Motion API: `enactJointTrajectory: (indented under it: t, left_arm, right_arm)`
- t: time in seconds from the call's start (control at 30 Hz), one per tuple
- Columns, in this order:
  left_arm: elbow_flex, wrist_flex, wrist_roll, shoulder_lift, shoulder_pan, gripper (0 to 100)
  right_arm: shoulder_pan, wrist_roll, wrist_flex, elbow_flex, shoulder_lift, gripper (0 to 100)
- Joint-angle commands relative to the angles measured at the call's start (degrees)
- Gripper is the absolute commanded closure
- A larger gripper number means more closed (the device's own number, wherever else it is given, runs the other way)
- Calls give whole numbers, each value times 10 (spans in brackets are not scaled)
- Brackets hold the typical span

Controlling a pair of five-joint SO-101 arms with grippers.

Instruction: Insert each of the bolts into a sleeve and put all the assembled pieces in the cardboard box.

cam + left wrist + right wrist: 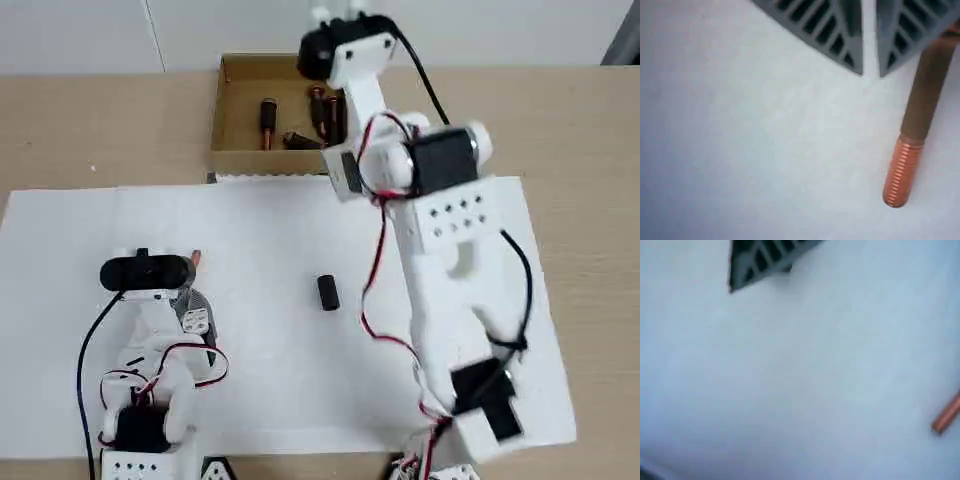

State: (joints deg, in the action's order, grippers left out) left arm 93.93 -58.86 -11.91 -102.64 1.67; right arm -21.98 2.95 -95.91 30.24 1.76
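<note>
A copper bolt (920, 115) lies on the white paper, its threaded end pointing away from my left gripper (870, 67). That gripper is shut with nothing between its fingertips, and the bolt runs along the outside of one fingertip (900, 47). From above, the bolt's tip (197, 258) peeks out beside the left arm at the lower left. A black sleeve (327, 292) lies alone mid-paper. My right gripper (340, 172) hangs high over the paper's far edge, next to the cardboard box (215, 110). In the right wrist view a bolt end (946, 420) shows far off.
Several assembled pieces (268, 120) lie inside the box at the back. The right arm's white body (455, 260) spans the right side of the paper (60, 300). Bare wooden table (90, 120) surrounds the sheet.
</note>
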Motion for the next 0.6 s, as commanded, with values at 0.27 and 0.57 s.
enactJointTrajectory:
  t: [0.27,0.57]
  left_arm:
    - [-2,2,1,-6,2,994]
    - [-2,2,1,-6,2,994]
  right_arm:
    - [0,-4,71,-267,165,786]
    - [-2,-2,193,-449,223,786]
